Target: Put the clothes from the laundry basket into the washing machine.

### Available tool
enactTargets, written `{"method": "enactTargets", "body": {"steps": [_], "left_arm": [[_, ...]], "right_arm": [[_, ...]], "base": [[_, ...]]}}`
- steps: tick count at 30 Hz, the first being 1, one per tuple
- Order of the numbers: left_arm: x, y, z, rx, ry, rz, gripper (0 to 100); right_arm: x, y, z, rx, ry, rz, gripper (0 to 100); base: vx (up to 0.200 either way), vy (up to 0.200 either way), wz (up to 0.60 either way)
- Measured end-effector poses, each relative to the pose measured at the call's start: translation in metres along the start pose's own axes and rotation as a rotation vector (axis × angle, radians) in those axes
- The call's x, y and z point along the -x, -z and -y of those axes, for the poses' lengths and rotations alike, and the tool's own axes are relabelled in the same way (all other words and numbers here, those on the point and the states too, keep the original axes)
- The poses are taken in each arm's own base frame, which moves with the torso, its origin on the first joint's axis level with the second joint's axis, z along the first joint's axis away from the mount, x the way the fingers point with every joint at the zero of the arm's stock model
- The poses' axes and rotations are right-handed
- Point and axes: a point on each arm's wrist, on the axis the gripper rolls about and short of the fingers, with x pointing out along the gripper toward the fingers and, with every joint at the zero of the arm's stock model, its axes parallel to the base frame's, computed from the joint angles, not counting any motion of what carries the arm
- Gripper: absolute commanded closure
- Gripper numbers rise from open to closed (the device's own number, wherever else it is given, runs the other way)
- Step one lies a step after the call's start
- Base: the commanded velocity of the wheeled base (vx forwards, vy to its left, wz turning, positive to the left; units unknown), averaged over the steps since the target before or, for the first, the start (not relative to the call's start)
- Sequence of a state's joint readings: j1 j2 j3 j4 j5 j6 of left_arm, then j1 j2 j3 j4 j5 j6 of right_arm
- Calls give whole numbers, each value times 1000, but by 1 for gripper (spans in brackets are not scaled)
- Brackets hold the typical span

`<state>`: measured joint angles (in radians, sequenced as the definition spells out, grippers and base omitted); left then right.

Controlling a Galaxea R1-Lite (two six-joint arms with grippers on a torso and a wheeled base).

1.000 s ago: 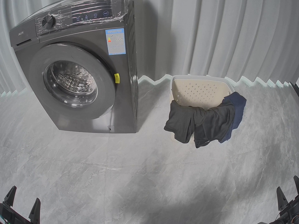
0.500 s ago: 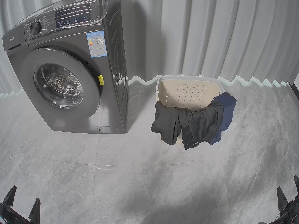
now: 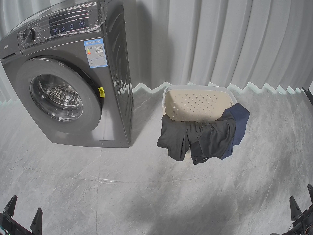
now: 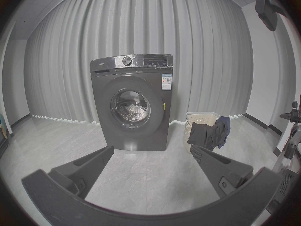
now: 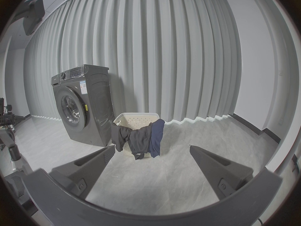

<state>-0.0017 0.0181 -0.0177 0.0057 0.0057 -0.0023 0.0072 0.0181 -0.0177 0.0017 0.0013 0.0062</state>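
Observation:
A white laundry basket (image 3: 195, 88) stands on the floor against the curtain, just right of the grey washing machine (image 3: 65, 82), whose round door is closed. Dark grey clothes (image 3: 195, 136) and a navy garment (image 3: 242, 121) hang over the basket's near rim. My left gripper (image 3: 26, 203) is low at the near left, open and holding nothing, far from both. My right gripper (image 3: 300, 193) is low at the near right, also open and holding nothing. The left wrist view faces the machine (image 4: 134, 107) and the basket (image 4: 200, 113) past the gripper (image 4: 152, 156). The right wrist view faces the clothes (image 5: 138, 138) past its gripper (image 5: 152, 156).
A wide stretch of grey tiled floor (image 3: 146, 186) lies between me and the machine and basket. A pleated curtain (image 3: 228, 33) forms the wall behind them. A dark skirting board (image 5: 250, 126) runs along the right-hand wall.
The whole head picture has shifted: machine and basket now sit further left and slightly lower, so the camera has moved. Both grippers have moved a little, open.

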Motion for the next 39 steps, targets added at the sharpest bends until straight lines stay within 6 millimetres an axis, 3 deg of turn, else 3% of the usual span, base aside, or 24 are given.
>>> {"method": "enactTargets", "body": {"steps": [25, 39], "left_arm": [[0, 0, 0, 3, 0, 1, 0], [0, 0, 0, 4, 1, 1, 0]], "right_arm": [[0, 0, 0, 0, 0, 0, 0], [0, 0, 0, 0, 0, 0, 0]], "base": [[0, -192, 0], [29, 0, 0]]}}
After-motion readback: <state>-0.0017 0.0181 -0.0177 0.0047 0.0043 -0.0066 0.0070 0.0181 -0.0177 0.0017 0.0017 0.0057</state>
